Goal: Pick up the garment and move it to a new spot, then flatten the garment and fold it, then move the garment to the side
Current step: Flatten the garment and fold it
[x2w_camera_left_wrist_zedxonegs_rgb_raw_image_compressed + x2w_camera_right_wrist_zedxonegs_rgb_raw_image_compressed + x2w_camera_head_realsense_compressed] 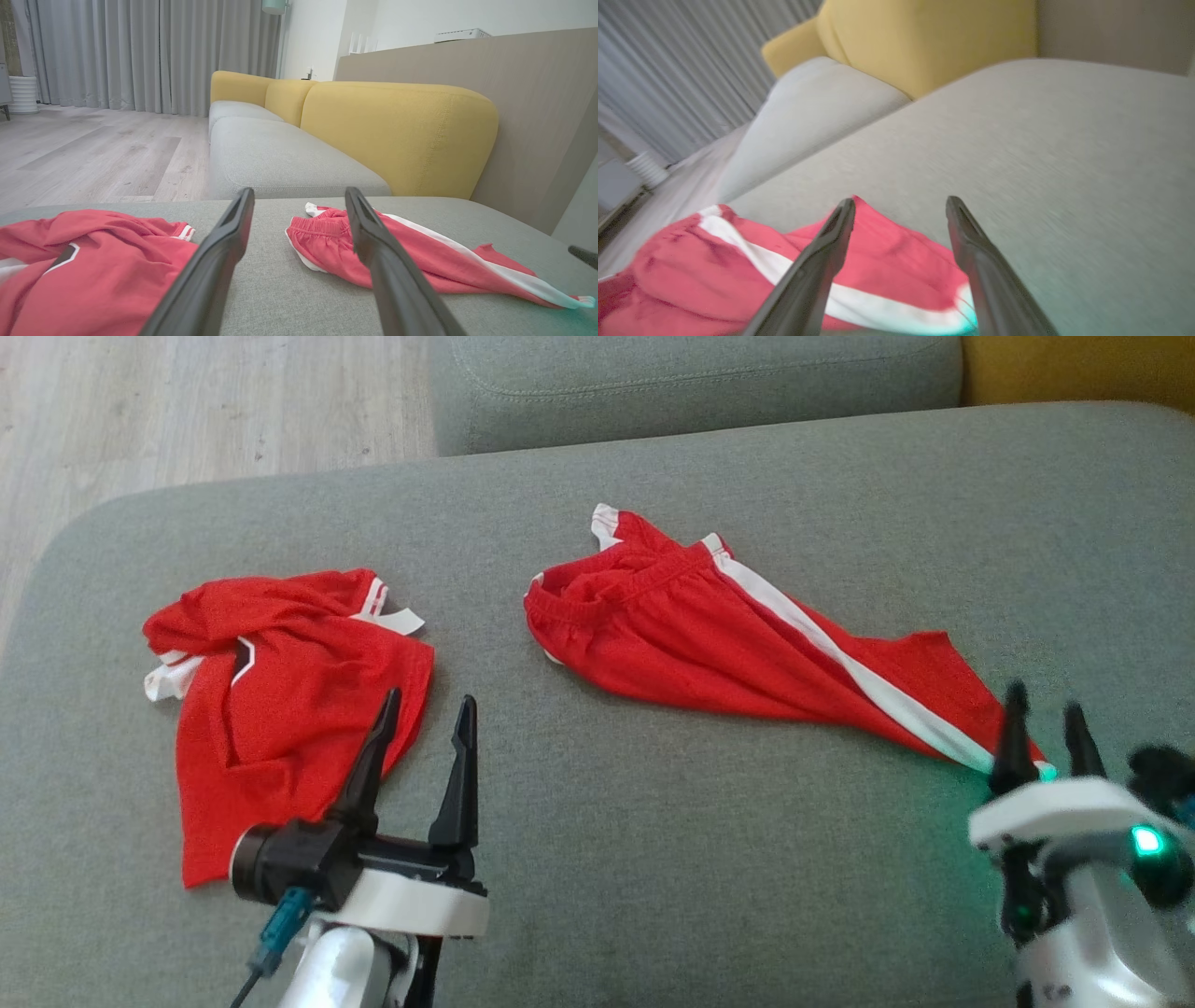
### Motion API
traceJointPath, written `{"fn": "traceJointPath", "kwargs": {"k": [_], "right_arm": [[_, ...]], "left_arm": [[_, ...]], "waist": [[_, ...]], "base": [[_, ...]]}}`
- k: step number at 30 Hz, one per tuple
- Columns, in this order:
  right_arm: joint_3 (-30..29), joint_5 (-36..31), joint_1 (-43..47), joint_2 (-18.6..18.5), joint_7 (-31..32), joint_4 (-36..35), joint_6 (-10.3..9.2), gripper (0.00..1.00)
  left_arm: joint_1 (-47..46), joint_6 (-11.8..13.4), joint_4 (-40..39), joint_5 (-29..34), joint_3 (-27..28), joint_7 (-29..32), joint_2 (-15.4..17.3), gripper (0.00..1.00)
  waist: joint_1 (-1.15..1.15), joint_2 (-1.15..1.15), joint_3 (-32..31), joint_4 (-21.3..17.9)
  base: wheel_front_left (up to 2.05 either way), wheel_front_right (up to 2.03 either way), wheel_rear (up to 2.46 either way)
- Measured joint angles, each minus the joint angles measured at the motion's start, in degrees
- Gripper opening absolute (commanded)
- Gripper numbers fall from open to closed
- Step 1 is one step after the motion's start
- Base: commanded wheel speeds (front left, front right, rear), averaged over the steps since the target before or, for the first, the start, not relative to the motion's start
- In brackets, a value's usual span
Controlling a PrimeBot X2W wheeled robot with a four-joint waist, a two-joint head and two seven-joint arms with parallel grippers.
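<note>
Right end effector [1045, 700], fingers apart and empty, at the hem of the shorts [691, 635]; left end effector [429, 700], also apart, beside the shirt [280, 681].

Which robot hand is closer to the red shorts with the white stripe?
The right. Its right gripper hangs at the hem end of the shorts, fingers spread; the left gripper is over by the red shirt.

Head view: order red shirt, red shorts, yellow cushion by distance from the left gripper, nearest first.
1. red shirt, beside the left gripper
2. red shorts, to its right
3. yellow cushion, far top right
</note>
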Motion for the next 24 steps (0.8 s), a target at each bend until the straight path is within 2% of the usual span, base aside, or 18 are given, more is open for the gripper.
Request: {"fn": "traceJointPath", "kwargs": {"k": [4,8,12,15,18,24], "right_arm": [[7.2,0.7,-0.6,0.0,-1.2,-6.2,0.00,1.00],[15.0,0.3,2.0,0.0,-1.6,-15.4,0.00,1.00],[19.9,-3.3,7.1,0.0,-1.7,-22.2,0.00,1.00],[21.0,-7.3,9.7,0.0,-1.7,-24.3,0.00,1.00],[20.4,-8.4,10.1,0.0,-1.7,-25.5,0.00,1.00],[18.5,-11.3,8.5,0.0,-1.7,-24.2,0.00,1.00]], "left_arm": [[0.0,0.0,0.1,0.2,-0.1,0.0,0.0,1.00],[0.0,0.0,0.0,0.2,-0.3,0.0,0.0,1.00],[0.0,0.0,-0.1,0.2,-0.5,0.0,0.0,1.00],[0.0,0.0,-0.1,0.2,-0.5,0.0,0.0,1.00],[0.0,0.0,0.1,0.2,-0.5,0.0,0.0,1.00],[-1.0,0.0,0.1,0.1,-0.9,0.0,0.0,1.00]], "waist": [[0.00,0.00,-0.3,0.2],[0.00,0.00,-0.2,0.8],[0.00,0.00,0.0,1.7],[0.00,0.00,0.4,2.6],[0.00,0.00,1.0,4.2],[0.00,0.00,2.8,6.0]], "base": [[0.00,0.00,0.00],[0.00,0.00,0.00],[0.00,0.00,0.00],[0.00,0.00,0.00],[0.00,0.00,0.00],[0.00,0.00,0.00]]}}
